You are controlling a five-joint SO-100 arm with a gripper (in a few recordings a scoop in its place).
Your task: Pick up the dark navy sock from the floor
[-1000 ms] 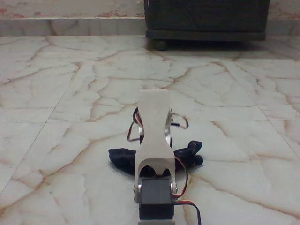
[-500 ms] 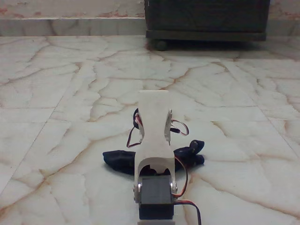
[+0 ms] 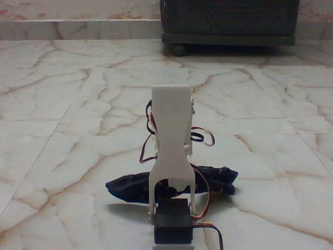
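Observation:
The dark navy sock (image 3: 127, 187) hangs stretched sideways just above the cream marble floor (image 3: 62, 130), sticking out left and right from behind the arm. Its right end (image 3: 221, 179) reaches a little higher than its left. The arm's white upper link (image 3: 171, 130) stands upright in front of the sock's middle, with a black servo block (image 3: 173, 221) at its base and red, black and white wires looping beside it. The gripper is hidden behind this link, but it holds the sock.
A dark wheeled cabinet (image 3: 229, 21) stands at the back right against a low marble skirting (image 3: 78, 28), with one wheel (image 3: 178, 50) under it. Open tiled floor spreads left, right and beyond the arm.
The white link has risen and tipped more upright. The sock has spread wider and flatter, its left end further left and its right end further right; the dark lump at its right has flattened.

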